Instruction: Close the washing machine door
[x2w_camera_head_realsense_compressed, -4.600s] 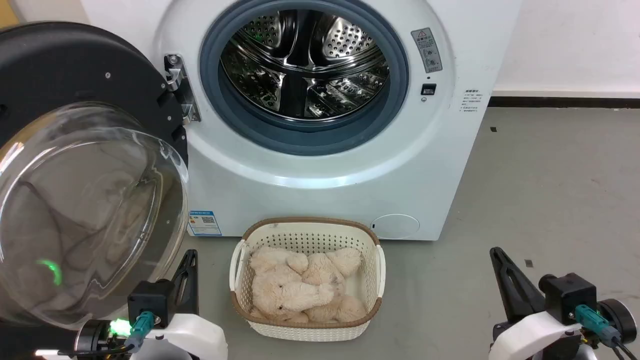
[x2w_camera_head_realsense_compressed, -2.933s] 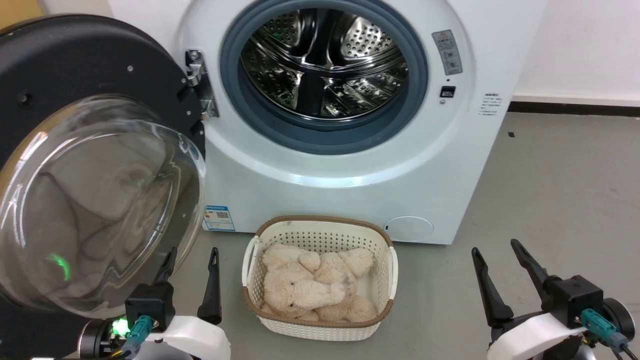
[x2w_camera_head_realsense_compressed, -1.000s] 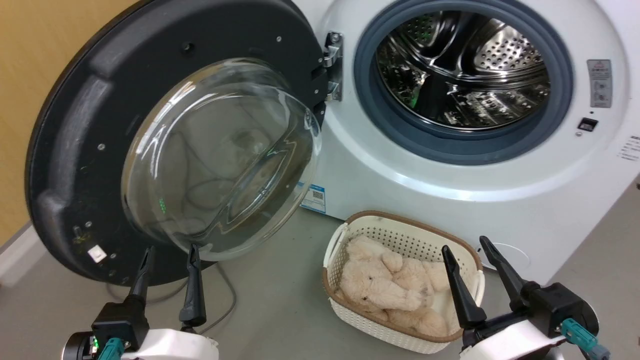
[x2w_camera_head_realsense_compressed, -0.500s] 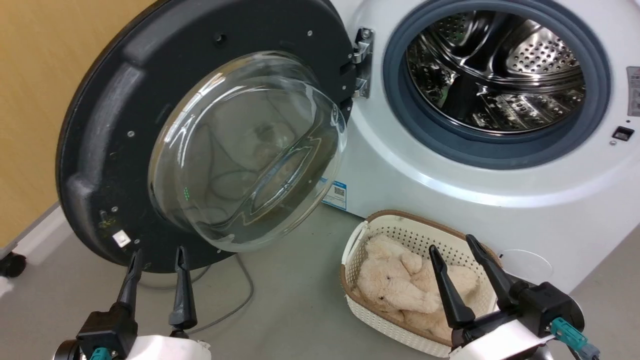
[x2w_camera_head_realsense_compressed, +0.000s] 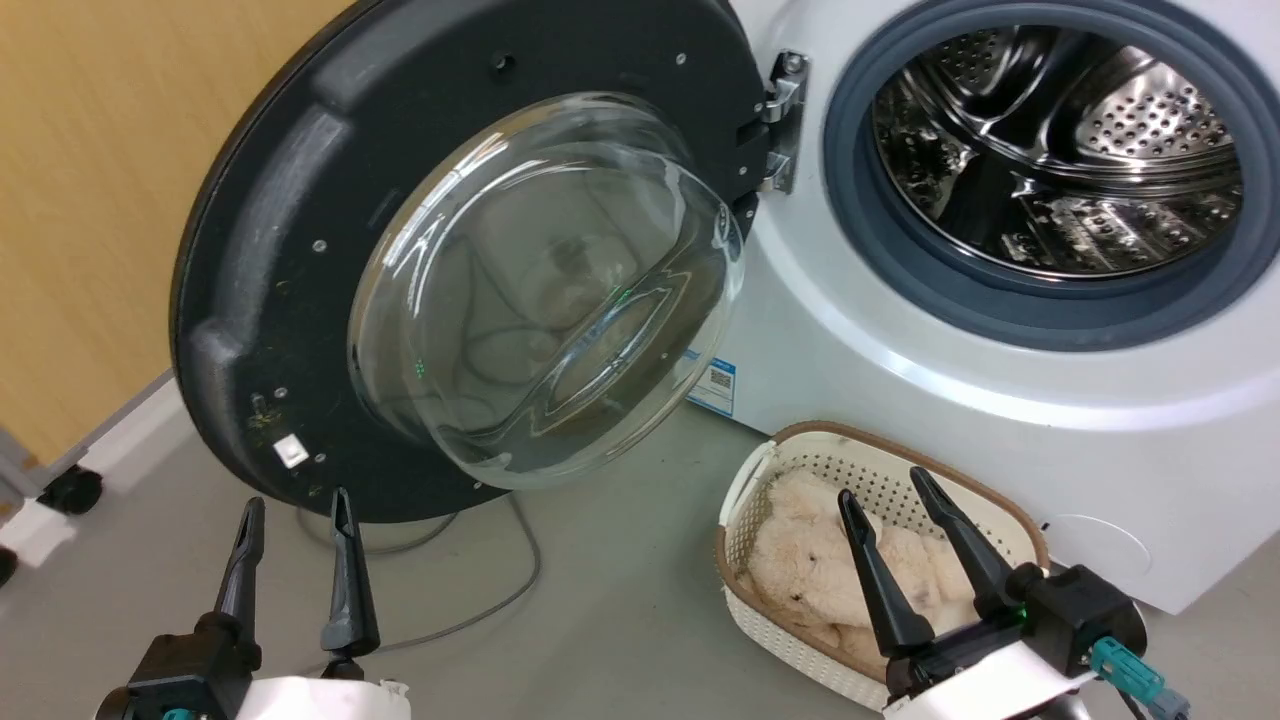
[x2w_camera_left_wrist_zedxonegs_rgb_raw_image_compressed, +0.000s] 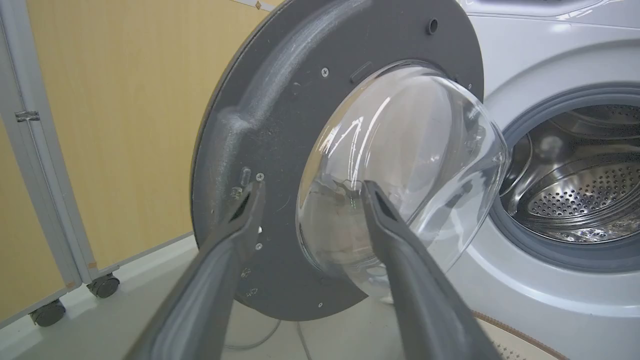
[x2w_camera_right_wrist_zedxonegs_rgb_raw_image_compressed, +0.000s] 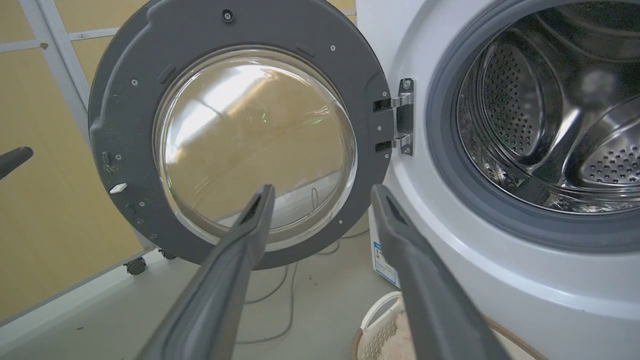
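The washing machine door (x2w_camera_head_realsense_compressed: 280, 230) stands swung wide open to the left of the white washing machine (x2w_camera_head_realsense_compressed: 900, 330), its glass bowl (x2w_camera_head_realsense_compressed: 540, 290) bulging toward me and its metal hinge (x2w_camera_head_realsense_compressed: 785, 120) at its right rim. My left gripper (x2w_camera_head_realsense_compressed: 295, 500) is open just below the door's lower rim, touching nothing. In the left wrist view the left gripper (x2w_camera_left_wrist_zedxonegs_rgb_raw_image_compressed: 314, 185) points at the door (x2w_camera_left_wrist_zedxonegs_rgb_raw_image_compressed: 270, 100). My right gripper (x2w_camera_head_realsense_compressed: 883, 484) is open and empty over the basket. In the right wrist view the right gripper (x2w_camera_right_wrist_zedxonegs_rgb_raw_image_compressed: 324, 189) faces the door (x2w_camera_right_wrist_zedxonegs_rgb_raw_image_compressed: 125, 90) and hinge (x2w_camera_right_wrist_zedxonegs_rgb_raw_image_compressed: 405, 115).
A white basket (x2w_camera_head_realsense_compressed: 760, 470) of beige plush sits on the floor before the machine. A grey cable (x2w_camera_head_realsense_compressed: 500, 590) loops under the door. A yellow partition (x2w_camera_head_realsense_compressed: 90, 200) on castors (x2w_camera_head_realsense_compressed: 70, 490) stands left, behind the door. The steel drum (x2w_camera_head_realsense_compressed: 1080, 150) is open.
The head camera has turned left, so machine and basket have slid right in view. Both grippers went from shut to open early on. The door stays wide open.
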